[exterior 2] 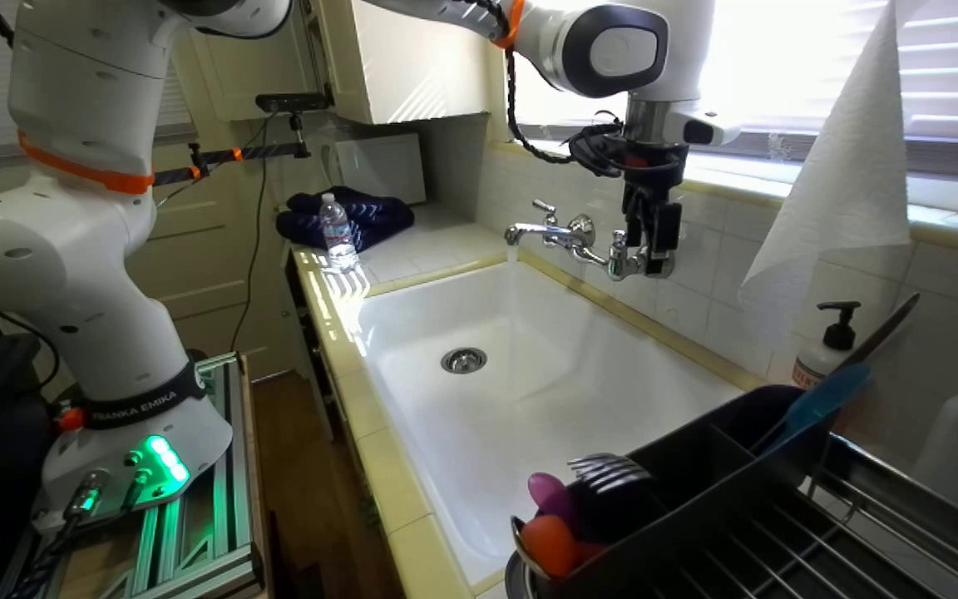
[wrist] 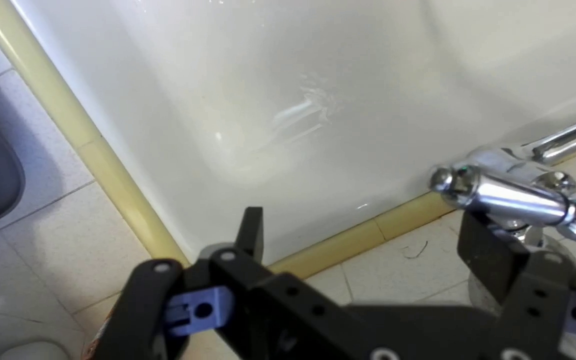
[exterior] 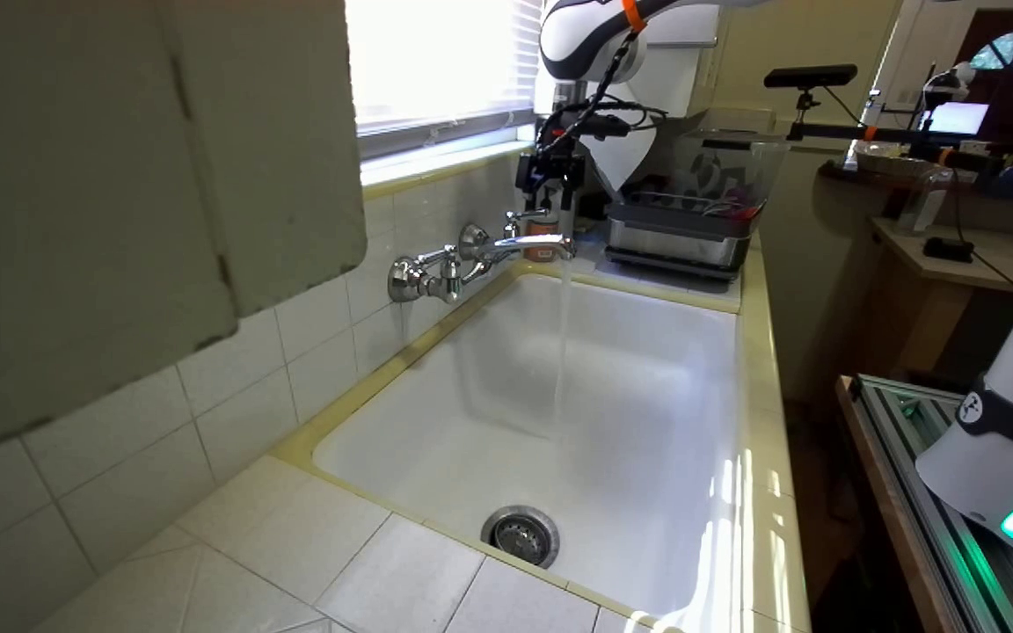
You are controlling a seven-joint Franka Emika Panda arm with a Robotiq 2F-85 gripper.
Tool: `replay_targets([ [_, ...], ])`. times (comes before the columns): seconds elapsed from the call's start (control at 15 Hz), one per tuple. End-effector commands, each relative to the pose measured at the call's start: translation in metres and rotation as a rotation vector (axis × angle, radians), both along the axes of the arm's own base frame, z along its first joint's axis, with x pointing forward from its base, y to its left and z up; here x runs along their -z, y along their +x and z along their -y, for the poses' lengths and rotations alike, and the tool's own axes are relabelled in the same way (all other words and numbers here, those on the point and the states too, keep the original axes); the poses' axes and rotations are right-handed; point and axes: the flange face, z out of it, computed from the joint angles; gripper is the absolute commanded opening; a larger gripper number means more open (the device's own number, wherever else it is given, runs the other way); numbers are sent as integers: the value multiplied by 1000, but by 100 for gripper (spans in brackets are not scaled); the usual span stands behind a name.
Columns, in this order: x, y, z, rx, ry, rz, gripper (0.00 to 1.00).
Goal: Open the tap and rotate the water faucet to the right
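Water (exterior: 564, 308) runs from faucet (exterior: 531, 242); jaws stand apart.

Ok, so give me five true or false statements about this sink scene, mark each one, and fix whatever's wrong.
1. A stream of water falls from the chrome faucet spout into the white sink basin. True.
2. The tool is shut. False: the tool is open, with a chrome tap handle close by.
3. The sink drain lies right under that stream. False: the stream comes down apart from the drain.
4. A plastic water bottle stands upright on the tiled counter, beside dark fabric. True.
5. The metal fork lies in the basin. False: the fork sticks up out of the black utensil caddy.
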Motion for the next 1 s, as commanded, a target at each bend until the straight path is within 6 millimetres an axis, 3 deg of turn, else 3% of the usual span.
replay_targets([
  [0.0,-14,-8,-2,-9,-63,4,100],
  [0.47,-62,-14,-12,-53,-77,118,100],
  [0.67,-77,-27,-33,-106,-9,122,100],
  [0.93,-80,-42,-66,-173,28,85,100],
])
